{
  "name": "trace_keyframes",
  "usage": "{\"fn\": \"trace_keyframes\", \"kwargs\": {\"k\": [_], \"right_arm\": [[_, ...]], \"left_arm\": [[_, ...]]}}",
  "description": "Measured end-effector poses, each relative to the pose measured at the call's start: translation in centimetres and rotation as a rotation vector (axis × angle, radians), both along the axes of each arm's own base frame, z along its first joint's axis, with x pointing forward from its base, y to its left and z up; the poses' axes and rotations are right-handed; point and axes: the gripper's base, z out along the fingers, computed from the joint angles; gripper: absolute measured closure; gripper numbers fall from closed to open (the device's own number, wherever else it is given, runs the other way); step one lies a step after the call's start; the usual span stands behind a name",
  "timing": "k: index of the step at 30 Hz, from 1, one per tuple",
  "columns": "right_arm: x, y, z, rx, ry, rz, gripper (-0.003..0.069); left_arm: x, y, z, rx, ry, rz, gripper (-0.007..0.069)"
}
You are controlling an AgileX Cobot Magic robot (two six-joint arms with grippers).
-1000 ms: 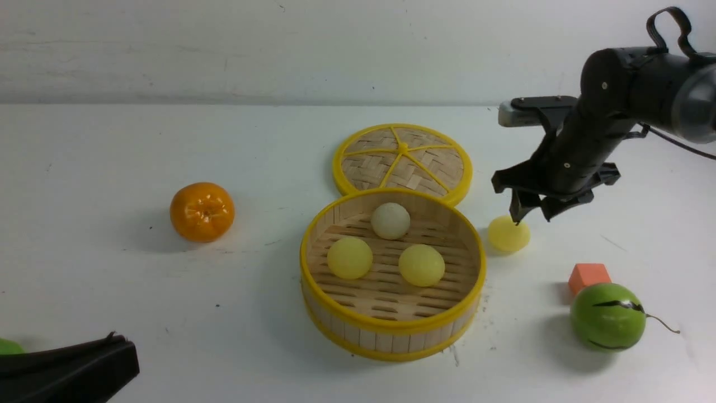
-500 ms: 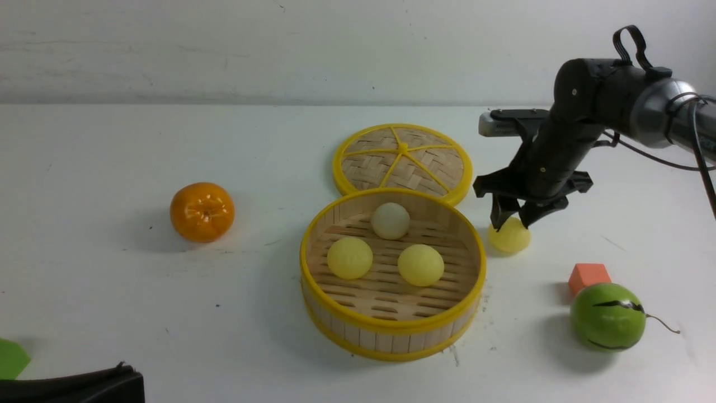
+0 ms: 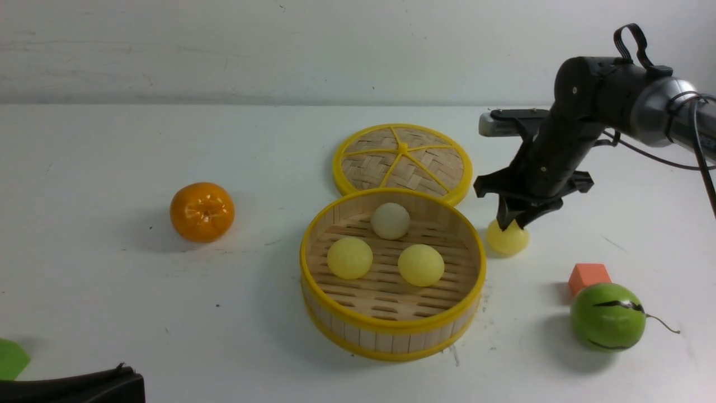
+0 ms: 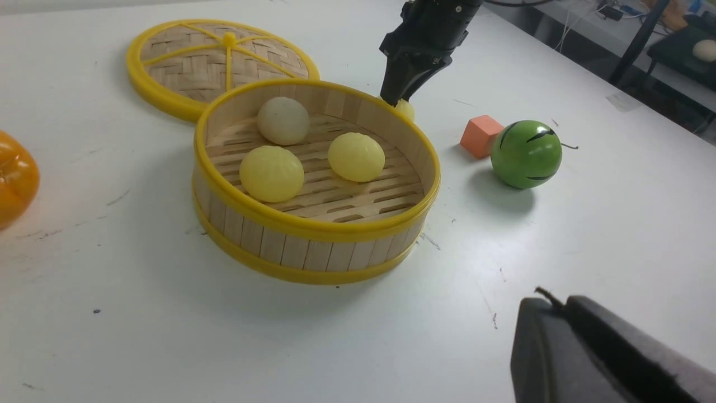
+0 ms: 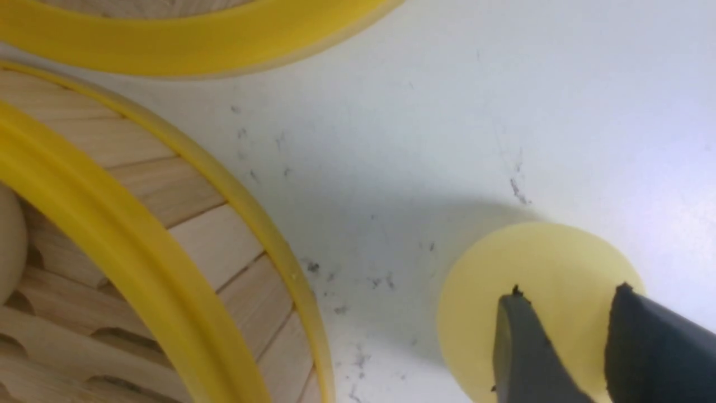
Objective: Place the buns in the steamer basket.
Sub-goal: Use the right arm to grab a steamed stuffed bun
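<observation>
Because the last bun (image 3: 507, 239) lies on the tabletop (image 3: 112, 280) just beside the steamer basket (image 3: 391, 327) holding three buns (image 3: 420, 265), the right fingers (image 3: 503, 217) sit drawn in on its crown, whether gripping it cannot be told, while the left fingers (image 4: 587, 347) lie clenched

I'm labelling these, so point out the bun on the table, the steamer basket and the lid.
bun on the table (image 3: 507, 243), front view, lower front.
steamer basket (image 3: 386, 340), front view, near wall.
lid (image 3: 417, 168), front view, woven face.
</observation>
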Motion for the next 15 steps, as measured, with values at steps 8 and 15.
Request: {"fn": "trace_keyframes", "kwargs": {"k": [8, 15], "right_arm": [[-0.08, 0.00, -0.66, -0.006, 0.033, 0.004, 0.0458], [-0.08, 0.00, -0.66, -0.007, 0.033, 0.009, 0.0548]], "left_arm": [[0.00, 0.00, 0.00, 0.000, 0.000, 0.000, 0.0589], [0.00, 0.00, 0.00, 0.000, 0.000, 0.000, 0.0586]]}}
